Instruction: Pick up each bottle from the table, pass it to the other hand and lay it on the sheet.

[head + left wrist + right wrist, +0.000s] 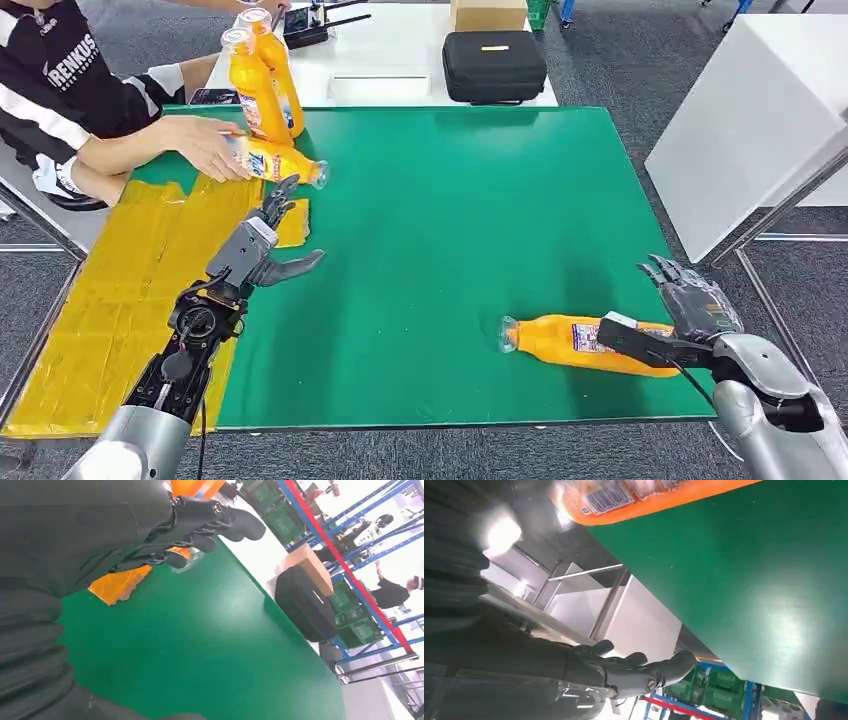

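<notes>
So the bottle (585, 345) to go for is lying on its side at the near right of the green table (450, 230), cap pointing left. The right hand (690, 300) is just beside its base end, fingers spread and holding nothing, a bit past the bottle toward the table's right edge. From the right wrist view the bottle's label sits above the hand and the fingers (644, 667) are clear of it, so no grip yet.

The left hand (265, 240) is released too, fingers apart, hovering over the table's left part near the edge of the yellow sheet (120, 300). A person's hand (205, 145) at the far left is on another lying bottle (275, 160), with two more standing bottles (262, 85) behind it.

My take on doing this well: bring the right hand across so the thumb and fingers straddle the fat middle of the bottle, around the label, not the tapered cap end. A round thing lying flat will roll if nudged from one side, so close from both sides at once. Grab toward the base so the left hand has room to take the other half at handover.
</notes>
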You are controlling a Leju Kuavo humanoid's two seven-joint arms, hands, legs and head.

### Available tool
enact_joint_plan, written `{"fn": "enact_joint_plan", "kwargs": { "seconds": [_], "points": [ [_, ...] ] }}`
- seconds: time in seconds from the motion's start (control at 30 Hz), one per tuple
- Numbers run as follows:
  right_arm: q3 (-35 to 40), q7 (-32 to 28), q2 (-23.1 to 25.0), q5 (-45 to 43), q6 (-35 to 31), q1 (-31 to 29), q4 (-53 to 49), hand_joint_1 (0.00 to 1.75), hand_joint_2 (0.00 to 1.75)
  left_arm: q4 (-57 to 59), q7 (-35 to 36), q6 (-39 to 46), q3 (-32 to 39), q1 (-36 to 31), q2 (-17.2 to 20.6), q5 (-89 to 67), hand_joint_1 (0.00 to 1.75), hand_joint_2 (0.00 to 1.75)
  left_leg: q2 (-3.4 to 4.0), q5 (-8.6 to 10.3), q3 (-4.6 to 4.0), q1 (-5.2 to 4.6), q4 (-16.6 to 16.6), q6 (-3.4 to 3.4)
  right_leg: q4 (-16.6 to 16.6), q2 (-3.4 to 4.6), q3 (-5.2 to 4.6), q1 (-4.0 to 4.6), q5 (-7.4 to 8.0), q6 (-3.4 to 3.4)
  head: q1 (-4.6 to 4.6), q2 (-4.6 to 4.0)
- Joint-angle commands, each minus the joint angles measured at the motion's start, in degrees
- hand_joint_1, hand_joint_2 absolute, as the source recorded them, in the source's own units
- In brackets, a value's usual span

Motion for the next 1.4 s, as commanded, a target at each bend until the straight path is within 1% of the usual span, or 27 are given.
{"fn": "enact_joint_plan", "kwargs": {
  "seconds": [0.03, 0.07, 0.1, 0.13, 0.17, 0.2, 0.27, 0.3, 0.33, 0.43, 0.63, 0.67, 0.7, 0.73, 0.77, 0.8, 0.83, 0.87, 0.93, 0.97, 1.0, 1.03, 1.1, 1.13, 1.27, 1.37, 1.4],
  "points": [
    [0.5, -2.1, 5.4, 0.4, 1.2, 0.2, 9.9, 0.00, 1.75, 2.9, 0.2, -0.3, -0.8, -2.1, -0.6, 0.2, 0.00, 1.75, -0.02, -0.15, 0.46, 0.14, -0.1, -0.18, -0.1, -0.13, 0.52, 0.17, -0.12, -0.16, 0.00, 0.00],
    [0.9, -2.2, 5.8, 0.7, 1.2, 0.1, 10.9, 0.00, 1.75, 3.1, 0.2, -0.4, -0.9, -2.4, -0.8, 0.4, 0.00, 1.75, -0.03, -0.07, 0.30, 0.13, -0.1, -0.12, -0.1, -0.10, 0.37, 0.14, -0.05, -0.10, 0.00, 0.00],
    [1.5, -2.5, 6.4, 1.1, 1.0, -0.5, 12.7, 0.00, 1.75, 3.8, 0.2, -0.5, -1.2, -3.0, -1.1, 0.5, 0.00, 1.75, -0.02, -0.16, 0.52, 0.16, -0.1, -0.19, -0.1, -0.14, 0.60, 0.19, -0.13, -0.16, 0.00, 0.00],
    [1.8, -2.9, 7.1, 1.2, 0.5, -1.0, 14.0, 0.00, 1.75, 4.5, 0.3, -0.6, -1.4, -3.5, -1.3, 0.6, 0.00, 1.75, -0.02, -0.09, 0.41, 0.15, -0.1, -0.13, -0.2, -0.10, 0.49, 0.18, -0.05, -0.11, 0.00, 0.00],
    [1.9, -3.1, 8.0, 1.4, 0.1, -1.2, 14.8, 0.00, 1.75, 4.8, 0.3, -0.6, -1.6, -3.8, -1.4, 0.7, 0.00, 1.75, -0.02, -0.15, 0.61, 0.18, -0.1, -0.18, -0.2, -0.13, 0.69, 0.22, -0.10, -0.16, 0.00, 0.00],
    [2.2, -3.2, 8.8, 1.7, -0.2, -1.1, 15.0, 0.00, 1.75, 5.0, 0.3, -0.5, -1.7, -3.9, -1.6, 0.7, 0.00, 1.75, 0.03, -0.10, 0.53, 0.17, 0.0, -0.13, -0.2, -0.08, 0.59, 0.20, -0.06, -0.12, 0.00, 0.00],
    [2.8, -2.7, 9.8, 2.3, -0.5, -1.1, 15.6, 0.00, 1.75, 5.3, 0.3, -0.3, -1.8, -3.8, -1.8, 0.7, 0.00, 1.75, 0.16, -0.24, 0.87, 0.21, -0.1, -0.28, -0.2, -0.07, 0.89, 0.25, -0.17, -0.25, -0.02, 0.00],
    [2.9, -2.6, 10.2, 2.6, -0.8, -1.3, 16.6, 0.00, 1.75, 5.6, 0.2, 0.1, -2.0, -3.8, -1.9, 0.7, 0.00, 1.75, 0.18, -0.26, 0.85, 0.21, -0.1, -0.22, -0.2, -0.07, 0.86, 0.25, -0.16, -0.19, 0.02, 0.00],
    [3.0, -3.0, 10.4, 2.9, -1.1, -1.7, 17.5, 0.00, 1.75, 5.6, 0.0, 0.3, -2.0, -3.6, -1.8, 0.9, 0.00, 1.75, 0.24, -0.32, 0.97, 0.20, -0.1, -0.31, -0.2, -0.04, 0.98, 0.26, -0.20, -0.18, 0.02, 0.00],
    [3.6, -4.7, 10.6, 3.2, -1.8, -3.4, 20.3, 0.00, 1.75, 6.1, -0.2, 0.7, -1.6, -3.5, -1.6, 1.4, 0.00, 1.75, 0.32, -0.38, 1.13, 0.19, -0.1, -0.20, -0.2, 0.09, 1.03, 0.24, -0.21, -0.10, 0.00, 0.00],
    [3.8, -4.9, 11.0, 3.1, -2.0, -3.8, 20.3, 0.00, 1.75, 6.2, -0.3, 0.8, -1.4, -3.4, -1.5, 1.5, 0.00, 1.75, 0.37, -0.46, 1.44, 0.24, -0.1, -0.22, -0.2, 0.09, 1.26, 0.30, -0.26, -0.13, 0.00, 0.00],
    [3.7, -5.4, 11.0, 3.1, -2.3, -3.5, 19.4, 0.00, 1.75, 6.0, -0.3, 0.8, -1.3, -3.3, -1.5, 1.5, 0.00, 1.75, 0.40, -0.45, 1.42, 0.21, 0.0, -0.16, -0.2, 0.16, 1.18, 0.28, -0.26, -0.07, 0.00, 0.00],
    [4.1, -6.2, 11.4, 4.3, -4.9, -3.4, 17.9, 0.00, 1.75, 5.8, -0.5, 1.1, -1.0, -2.8, -1.5, 1.6, 0.00, 1.75, 0.32, -0.45, 1.46, 0.22, -0.1, -0.21, -0.2, 0.05, 1.24, 0.29, -0.29, -0.10, 0.00, 0.00],
    [2.8, -5.7, 13.0, 4.4, -8.2, -3.5, 16.3, 0.00, 1.75, 5.3, -0.5, 1.4, -0.9, -2.2, -1.3, 1.6, 0.00, 1.75, 0.32, -0.46, 1.50, 0.24, -0.1, -0.26, -0.2, 0.01, 1.27, 0.31, -0.31, -0.14, 0.02, 0.00],
    [0.9, -5.9, 15.8, 3.8, -13.1, -3.9, 13.9, 0.00, 1.75, 4.5, -0.6, 2.1, -0.4, -1.0, -1.1, 1.4, 0.00, 1.75, 0.33, -0.47, 1.55, 0.25, -0.1, -0.27, -0.2, 0.03, 1.37, 0.32, -0.32, -0.14, 0.00, 0.00],
    [0.0, -5.3, 18.6, 3.3, -16.2, -4.6, 10.5, 0.00, 1.75, 3.5, -0.7, 2.7, 0.0, 0.4, -0.9, 1.1, 0.00, 1.75, 0.51, -0.47, 1.59, 0.22, -0.2, -0.28, -0.2, 0.23, 1.43, 0.29, -0.29, -0.12, 0.02, 0.00],
    [-0.6, -6.2, 20.7, 2.3, -19.4, -4.9, 7.2, 0.00, 1.75, 2.9, -0.7, 2.9, 0.4, 1.2, -0.9, 0.9, 0.00, 1.75, 0.68, -0.47, 1.55, 0.18, -0.1, -0.24, -0.2, 0.45, 1.38, 0.24, -0.26, -0.07, 0.02, 0.00],
    [-0.3, -6.7, 21.9, 1.6, -20.5, -4.9, 4.1, 0.00, 1.75, 2.7, -0.8, 2.9, 0.7, 1.7, -0.9, 0.8, 0.00, 1.75, 0.75, -0.50, 1.58, 0.18, -0.1, -0.29, -0.2, 0.48, 1.39, 0.24, -0.28, -0.11, 0.00, 0.00],
    [1.2, -5.4, 22.5, 2.7, -21.6, -3.7, -2.6, 0.00, 1.75, 3.4, -1.2, 3.0, 1.1, 1.5, -1.1, 0.4, 0.00, 1.75, 0.85, -0.57, 1.62, 0.18, -0.1, -0.37, -0.1, 0.55, 1.42, 0.24, -0.33, -0.20, 0.02, 0.00],
    [1.9, -5.1, 22.3, 3.0, -21.0, -3.1, -4.4, 0.00, 1.75, 3.7, -1.3, 3.0, 1.2, 1.4, -1.1, 0.4, 0.00, 1.75, 0.79, -0.47, 1.43, 0.11, 0.0, -0.21, 0.0, 0.54, 1.24, 0.15, -0.19, -0.12, -0.02, 0.00],
    [2.4, -5.0, 22.0, 3.2, -20.7, -2.4, -6.0, 0.00, 1.75, 4.0, -1.4, 3.0, 1.2, 1.2, -1.2, 0.3, 0.00, 1.75, 0.90, -0.58, 1.40, 0.15, 0.0, -0.32, 0.1, 0.61, 1.16, 0.21, -0.24, -0.18, 0.02, 0.00],
    [2.9, -5.1, 21.9, 3.1, -20.4, -1.4, -7.6, 0.00, 1.75, 4.1, -1.5, 3.1, 1.4, 1.1, -1.3, 0.3, 0.00, 1.75, 0.66, -0.46, 1.15, 0.10, 0.0, -0.25, 0.1, 0.42, 0.96, 0.14, -0.18, -0.10, -0.07, 0.00],
    [3.5, -5.3, 21.4, 2.7, -19.9, 0.3, -10.2, 0.00, 1.75, 4.1, -1.6, 3.0, 1.6, 1.1, -1.3, 0.3, 0.00, 1.75, 0.52, -0.51, 1.10, 0.17, 0.1, -0.35, 0.2, 0.23, 0.93, 0.23, -0.30, -0.22, -0.02, 0.00],
    [3.6, -5.3, 21.5, 2.7, -19.9, 0.6, -10.4, 0.00, 1.75, 4.0, -1.6, 3.0, 1.7, 1.2, -1.3, 0.3, 0.00, 1.75, 0.45, -0.38, 0.93, 0.21, 0.0, -0.29, 0.1, 0.20, 0.81, 0.23, -0.25, -0.18, 0.00, 0.00],
    [4.9, -7.3, 20.5, -1.2, -18.9, 1.6, -13.2, 0.00, 1.75, 3.7, -1.5, 2.8, 2.4, 1.4, -1.4, 0.2, 0.00, 1.75, 0.45, -0.56, 0.99, 0.22, 0.1, -0.33, 0.1, 0.26, 0.92, 0.25, -0.41, -0.24, 0.00, 0.00],
    [6.0, -7.9, 19.5, -3.6, -17.9, 2.4, -15.0, 0.00, 1.75, 3.5, -1.6, 2.7, 2.6, 1.6, -1.1, 0.3, 0.00, 1.75, 0.42, -0.42, 0.70, 0.19, 0.0, -0.28, 0.1, 0.29, 0.65, 0.20, -0.28, -0.21, 0.00, 0.00],
    [6.8, -8.2, 18.7, -5.5, -15.9, 2.6, -15.5, 0.00, 1.75, 3.3, -1.5, 2.6, 2.8, 1.5, -1.1, 0.3, 0.00, 1.75, 0.42, -0.47, 0.74, 0.19, 0.0, -0.31, 0.1, 0.27, 0.69, 0.21, -0.33, -0.23, 0.00, 0.00]
  ]
}}
